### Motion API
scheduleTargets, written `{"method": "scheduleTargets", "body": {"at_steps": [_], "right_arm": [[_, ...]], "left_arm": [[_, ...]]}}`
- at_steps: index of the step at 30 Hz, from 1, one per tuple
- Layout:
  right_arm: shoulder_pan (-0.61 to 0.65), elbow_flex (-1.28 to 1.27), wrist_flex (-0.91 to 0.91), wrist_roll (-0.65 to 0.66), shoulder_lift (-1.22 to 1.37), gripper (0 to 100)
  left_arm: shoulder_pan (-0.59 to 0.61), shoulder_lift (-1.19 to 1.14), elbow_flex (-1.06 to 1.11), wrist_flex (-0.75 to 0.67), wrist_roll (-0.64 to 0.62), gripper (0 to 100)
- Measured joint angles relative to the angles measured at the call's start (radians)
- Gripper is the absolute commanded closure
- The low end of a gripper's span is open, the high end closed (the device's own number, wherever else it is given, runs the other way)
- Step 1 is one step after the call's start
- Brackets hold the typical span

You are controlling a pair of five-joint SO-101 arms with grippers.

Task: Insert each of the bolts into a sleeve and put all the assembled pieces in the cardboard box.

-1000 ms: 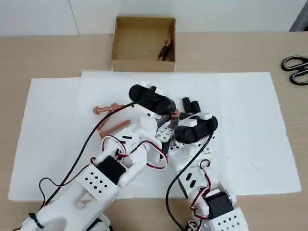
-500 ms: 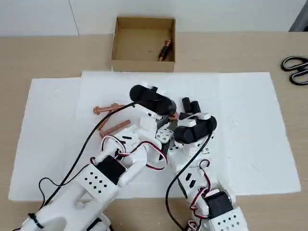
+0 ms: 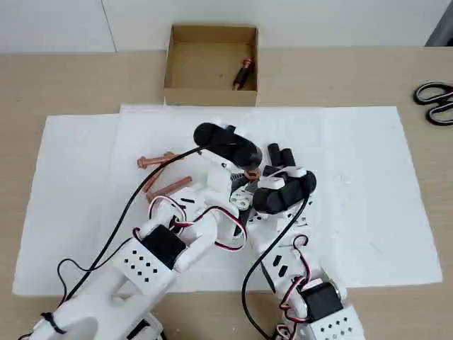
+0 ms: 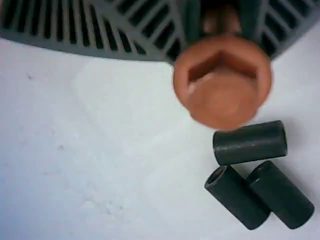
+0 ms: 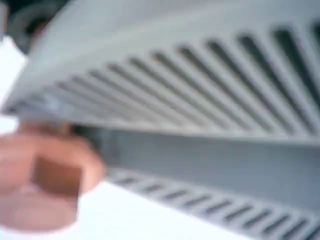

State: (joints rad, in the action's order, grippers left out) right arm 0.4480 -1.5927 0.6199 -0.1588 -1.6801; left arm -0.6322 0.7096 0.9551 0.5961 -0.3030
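Pinching a copper-coloured bolt (image 4: 222,82) by its shank, the left gripper (image 4: 220,17) turns the hex-socket head toward its own wrist camera. The free end presumably points away, ready to meet a sleeve. Three black sleeves (image 4: 250,142) lie on their sides on the white sheet (image 4: 75,150) just beside the bolt. One lies alone and two touch flank to flank, near enough, I judge, for either arm to take one with little travel.

The right gripper (image 3: 265,178) sits close against the left one over the middle of the sheet, likely placed there for the mating. Whether it is holding anything I cannot tell. More loose bolts (image 3: 161,161) lie close together on the left arm's side of the sheet, apparently waiting their turn.

One assembled piece (image 3: 243,73) already rests in the cardboard box (image 3: 177,67), which stands just beyond the sheet's far edge — handy for drop-offs. Scissors (image 3: 435,101) lie on the table (image 3: 71,78), off to the side. No label or writing is readable on anything.
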Motion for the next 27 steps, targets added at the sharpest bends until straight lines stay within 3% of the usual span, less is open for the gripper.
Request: {"method": "scheduleTargets", "body": {"at_steps": [18,27], "right_arm": [[0.000,0.000,0.000,0.000,0.000,99.5],[-0.006,0.002,0.000,0.000,-0.002,99.5]], "left_arm": [[0.000,0.000,-0.002,0.006,0.000,99],[0.009,-0.003,0.003,0.025,0.000,85]]}}
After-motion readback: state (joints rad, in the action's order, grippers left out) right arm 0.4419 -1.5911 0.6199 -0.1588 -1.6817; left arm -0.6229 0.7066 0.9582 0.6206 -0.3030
